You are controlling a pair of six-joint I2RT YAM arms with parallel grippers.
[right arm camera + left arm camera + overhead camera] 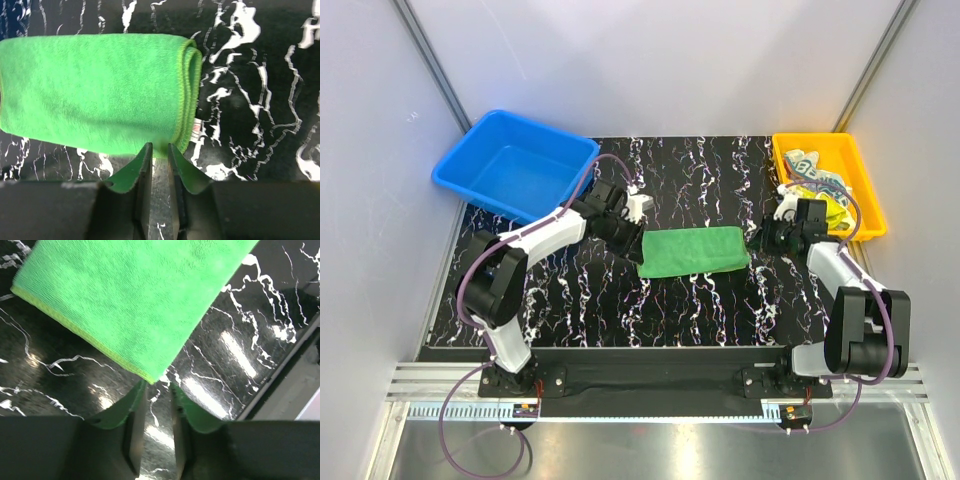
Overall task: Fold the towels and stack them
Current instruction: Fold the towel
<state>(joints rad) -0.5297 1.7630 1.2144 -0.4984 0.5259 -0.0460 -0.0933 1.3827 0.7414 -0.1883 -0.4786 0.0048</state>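
The green towel (693,250) lies folded into a flat strip in the middle of the black marbled table. My left gripper (625,237) is at the towel's left end. In the left wrist view its jaws (157,385) stand slightly apart and empty, just short of the towel's corner (135,300). My right gripper (760,238) is at the towel's right end. Its jaws (159,146) stand narrowly apart at the near edge of the folded towel (95,95). The yellow towel (832,208) and the striped towel (813,168) lie crumpled in the orange bin (867,190).
A blue bin (515,165) stands at the back left, close behind the left arm. The orange bin is at the back right, beside the right arm. Grey walls close in both sides. A white care label (198,129) sticks out from under the green towel.
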